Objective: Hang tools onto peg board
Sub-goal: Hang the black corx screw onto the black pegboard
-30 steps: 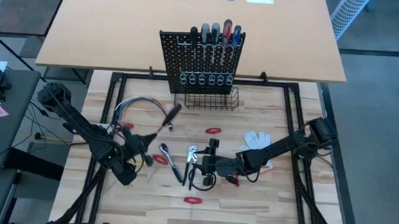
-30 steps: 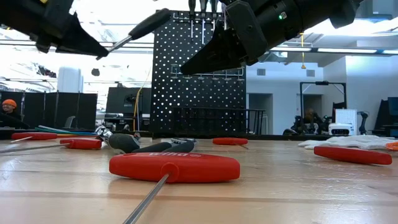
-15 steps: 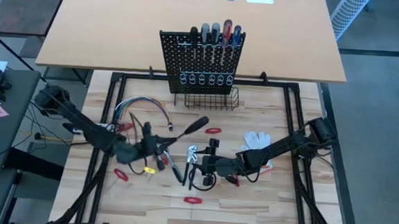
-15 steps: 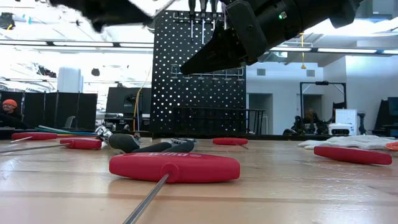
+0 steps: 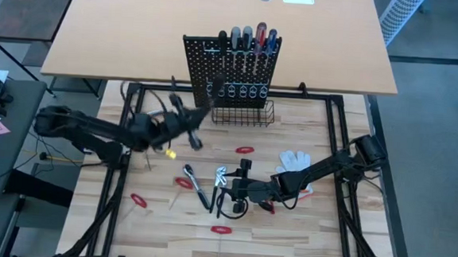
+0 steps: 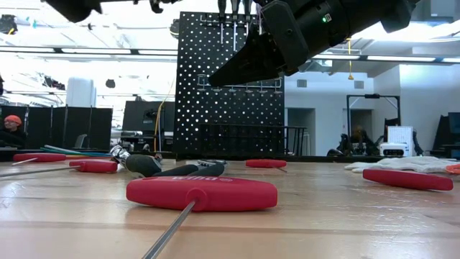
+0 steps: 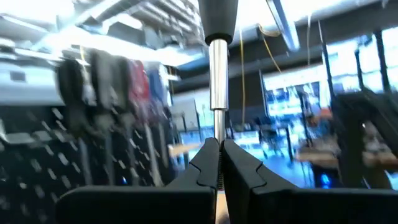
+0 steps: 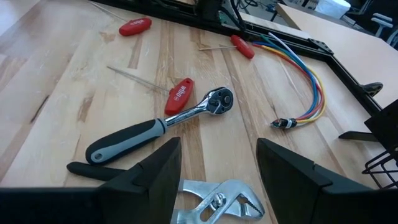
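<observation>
Done: several screwdrivers already standing in the peg board (image 5: 231, 65) rings.
Left claw (image 7: 217, 163): clamped on a black-handled screwdriver (image 5: 212, 92), just short of the board's left rings.
Right claw (image 8: 214, 163): apart, hovering over ratchet (image 8: 155, 129) & pliers (image 8: 219, 194).
Left: approx. 6+ tools on table (image 5: 302, 229) near right claw.

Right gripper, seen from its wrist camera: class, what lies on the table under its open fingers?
Under the right gripper lie silvery pliers, with a grey-handled ratchet just beyond. The fingers cover part of the pliers.

The black perforated peg board (image 5: 231, 71) stands at the wooden counter's (image 5: 302, 229) back, with the silvery ratchet wrench (image 5: 197, 186) lying before it.
</observation>
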`<action>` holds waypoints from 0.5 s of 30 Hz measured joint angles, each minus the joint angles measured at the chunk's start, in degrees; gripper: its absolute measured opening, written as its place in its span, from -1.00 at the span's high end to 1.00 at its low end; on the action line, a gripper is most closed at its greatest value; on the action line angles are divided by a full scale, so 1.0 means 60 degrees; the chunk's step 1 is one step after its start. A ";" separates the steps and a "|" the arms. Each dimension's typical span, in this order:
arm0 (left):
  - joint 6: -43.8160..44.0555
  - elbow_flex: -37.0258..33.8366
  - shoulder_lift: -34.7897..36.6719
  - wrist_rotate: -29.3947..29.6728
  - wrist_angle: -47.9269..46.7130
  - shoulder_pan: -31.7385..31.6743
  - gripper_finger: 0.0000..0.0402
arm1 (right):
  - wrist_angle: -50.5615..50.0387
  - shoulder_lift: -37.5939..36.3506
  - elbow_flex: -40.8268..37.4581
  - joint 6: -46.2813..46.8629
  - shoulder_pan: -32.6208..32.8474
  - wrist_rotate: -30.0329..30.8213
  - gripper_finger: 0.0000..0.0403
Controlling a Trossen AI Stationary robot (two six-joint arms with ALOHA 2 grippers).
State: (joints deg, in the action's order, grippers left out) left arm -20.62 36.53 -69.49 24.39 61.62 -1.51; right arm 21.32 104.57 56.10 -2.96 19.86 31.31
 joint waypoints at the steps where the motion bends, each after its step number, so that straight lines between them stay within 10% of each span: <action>1: 0.0064 0.0160 0.0004 -0.0207 0.0012 -0.0319 1.00 | 0.0000 -0.0001 0.0000 0.0001 0.0000 0.0000 -0.06; 15: 0.1979 0.1994 -0.1834 -0.1513 -0.0070 -0.3140 1.00 | 0.0021 0.0000 0.0000 0.0012 0.0000 0.0000 -0.06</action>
State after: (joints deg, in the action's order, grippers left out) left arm -8.74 48.49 -80.50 15.32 61.20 -20.36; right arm 21.45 104.57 56.10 -2.89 19.86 31.31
